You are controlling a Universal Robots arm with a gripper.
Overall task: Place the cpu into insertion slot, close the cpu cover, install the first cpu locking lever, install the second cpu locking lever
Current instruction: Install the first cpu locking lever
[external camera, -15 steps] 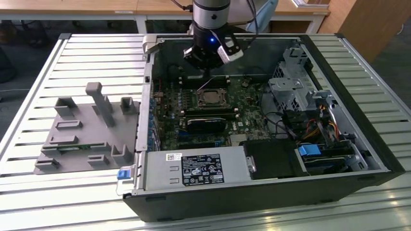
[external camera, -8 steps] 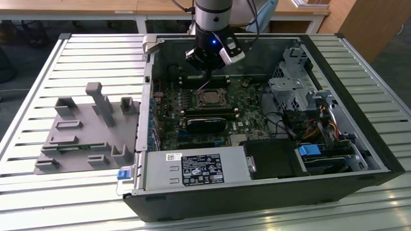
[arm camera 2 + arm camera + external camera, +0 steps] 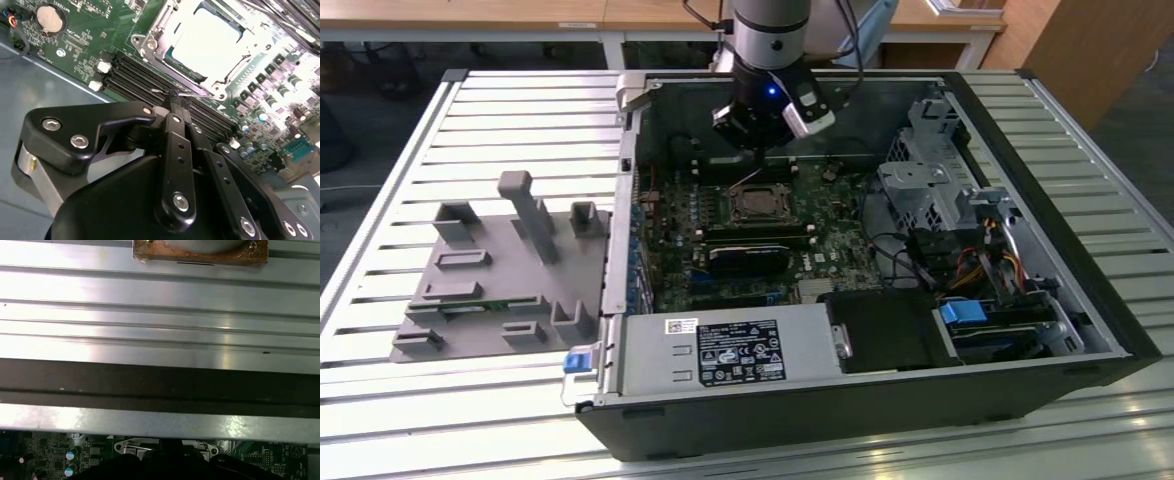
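Lever stage, I judge. In the exterior view the gripper [image 3: 757,150] hangs at twelve o'clock of the insertion slot [image 3: 732,205]. The cpu [image 3: 205,42] lies seated there under the closed cpu cover [image 3: 155,30]. The fingers are clenched, their tips touching the wire locking lever [image 3: 195,94], which needs a steady press down under its catch.

The cpu [image 3: 202,42], a flat square with a pale silvery top, sat level in the insertion slot [image 3: 735,206] near the middle of the motherboard [image 3: 75,50]. The cpu cover [image 3: 152,32], a thin silvery frame, lay flat around the chip's top.

Grey fixture [image 3: 494,270] beside open computer case [image 3: 854,425]
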